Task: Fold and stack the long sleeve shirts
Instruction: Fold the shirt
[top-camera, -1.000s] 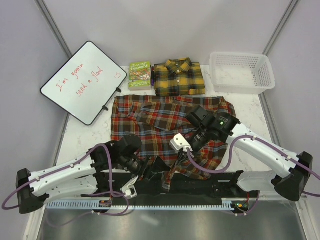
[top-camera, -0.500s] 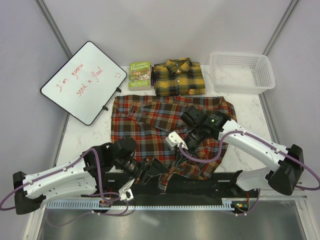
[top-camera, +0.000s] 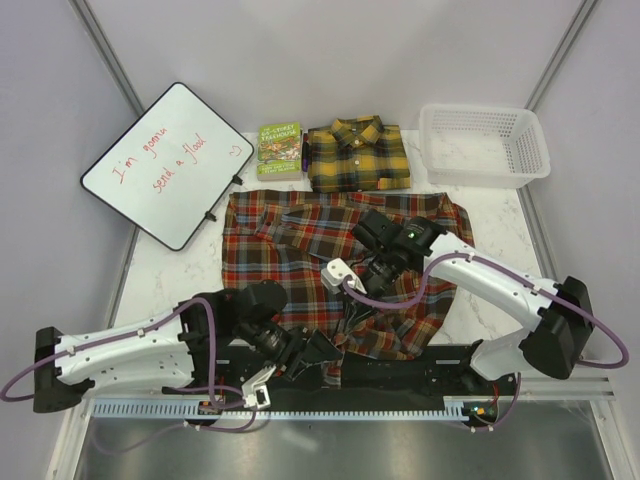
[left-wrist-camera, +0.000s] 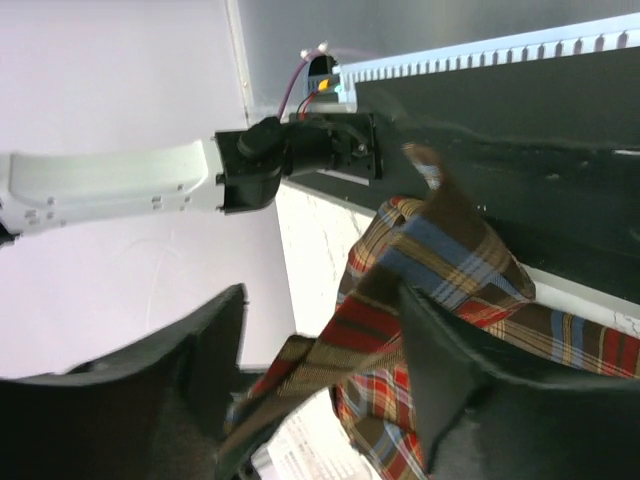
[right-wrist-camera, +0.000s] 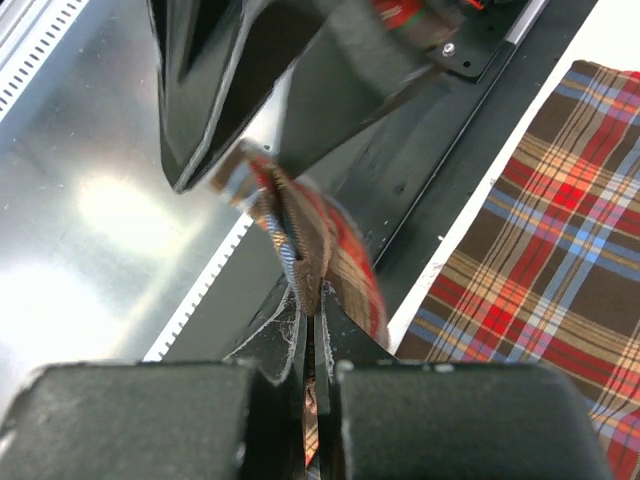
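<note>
Top view, surroundings: Beyond the right pincer (top-camera: 362, 303) we mark the folded yellow-black shirt (top-camera: 357, 155), flanked by a green book (top-camera: 280, 150) and a white basket (top-camera: 485, 145). A whiteboard (top-camera: 165, 165) lies well off to its left.
Top view, task cloth: The red-brown shirt (top-camera: 300, 250) lies spread beneath both pincers, its near hem bunched against the black base plate (top-camera: 420, 375).
Top view, arms: Both arms reach inward, well above the table. The left pincer (top-camera: 318, 355) sits just nearer the bases than the right one.
Left wrist view: We see the fingers (left-wrist-camera: 205, 350) released and standing apart, with a raised fold of the red-brown shirt between them.
Right wrist view: The right pincer is clenched on a fold of the red-brown shirt. The left pincer's black fingers stand just ahead of it, crowding that fold.
</note>
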